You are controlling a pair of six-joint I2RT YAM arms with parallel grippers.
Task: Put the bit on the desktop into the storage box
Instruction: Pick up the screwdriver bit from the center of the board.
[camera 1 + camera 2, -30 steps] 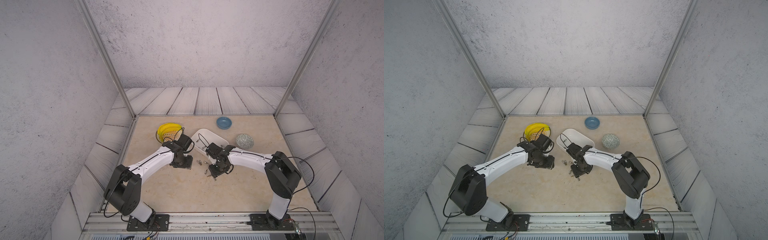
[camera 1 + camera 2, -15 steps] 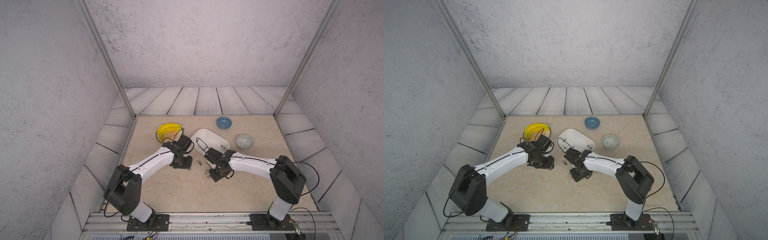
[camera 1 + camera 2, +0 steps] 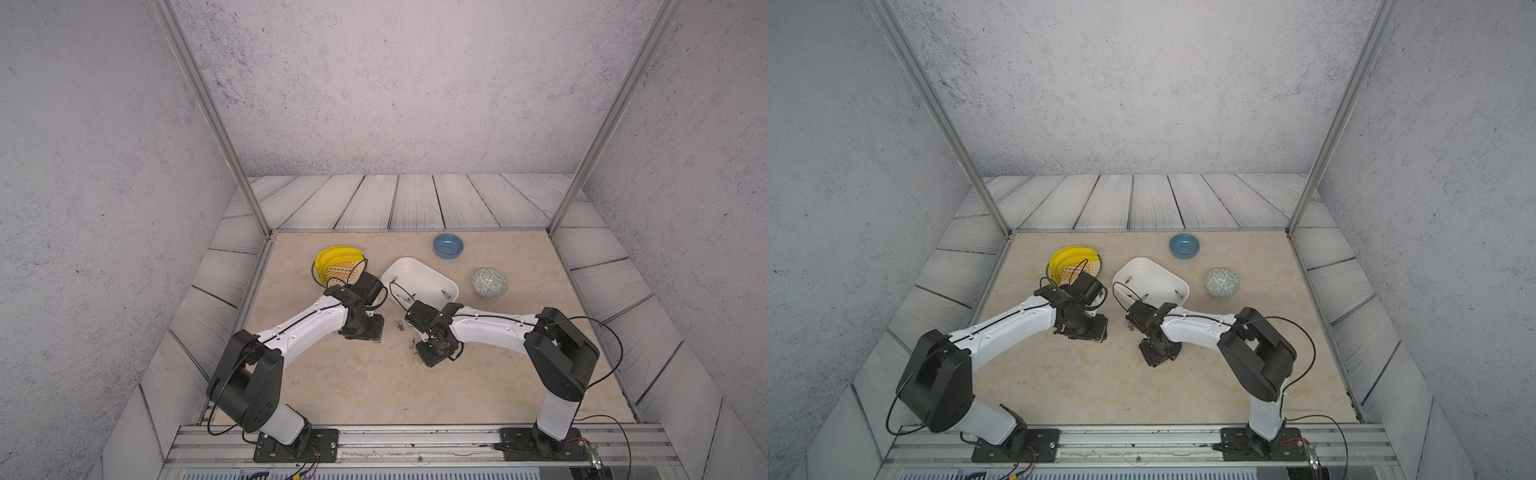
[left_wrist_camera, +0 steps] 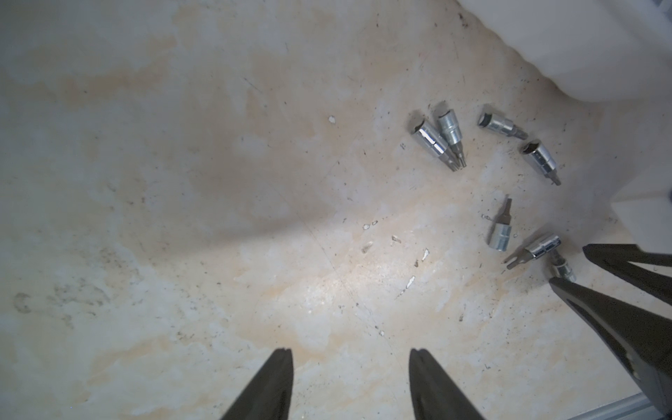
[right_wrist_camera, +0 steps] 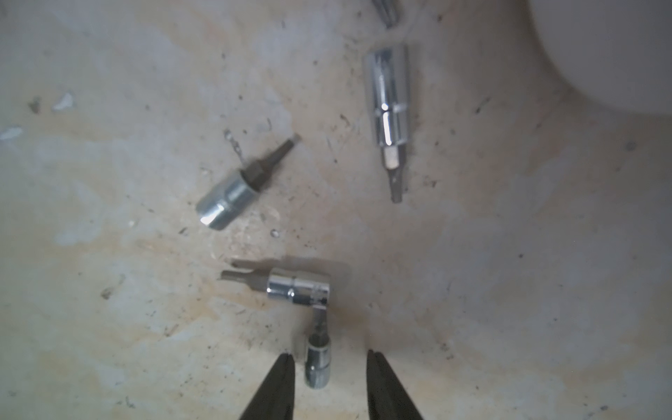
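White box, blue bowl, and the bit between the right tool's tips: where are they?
White box (image 3: 422, 276): a top view, a bare patch of floor inside.
Blue bowl (image 3: 448, 246): a top view, middle of its inside.
Bit (image 5: 317, 363): right wrist view, shiny socket end.

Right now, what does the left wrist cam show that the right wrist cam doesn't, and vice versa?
Left wrist only: the open left fingers, holding nothing, and a touching pair of bits.
Right wrist only: the end bit in full, between the right fingers with a gap each side, not gripped.
Both: desktop, box corner, right fingers, that end bit, the bit at its tip, a lone bit.
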